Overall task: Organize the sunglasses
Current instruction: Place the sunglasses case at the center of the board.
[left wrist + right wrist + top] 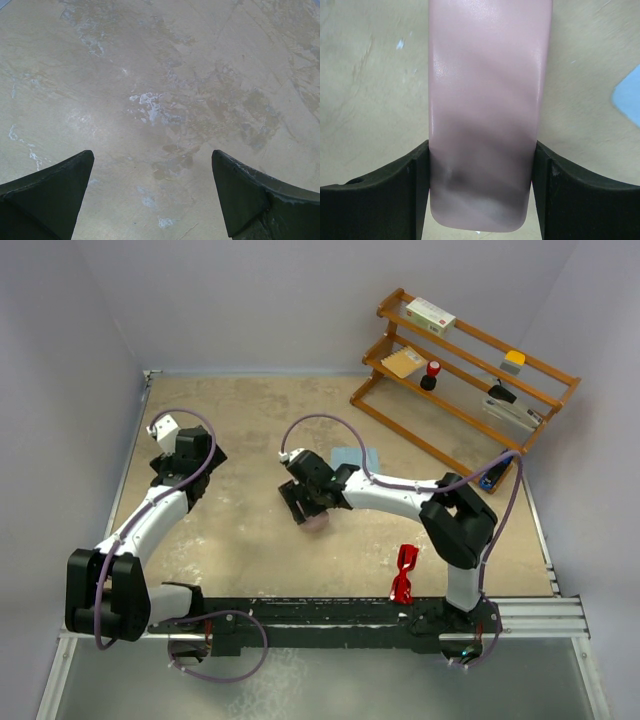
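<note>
The red sunglasses [404,573] lie folded on the table near the front rail, just left of the right arm's base. My right gripper [305,502] [482,150] is at mid-table, shut on the pale pink case [487,100]. The case fills the gap between both fingers, and only a small pink edge [318,522] shows from above. The light blue cloth [355,457] [629,97] lies flat just behind that gripper. My left gripper [200,462] [152,160] hangs over bare table at the left, open with nothing between its fingers.
A wooden rack [462,390] stands tilted at the back right, holding a box [430,314], a tan envelope [403,362], a red-topped stamp [431,373] and other small items. A black rail [320,615] runs along the front edge. Grey walls close in the table.
</note>
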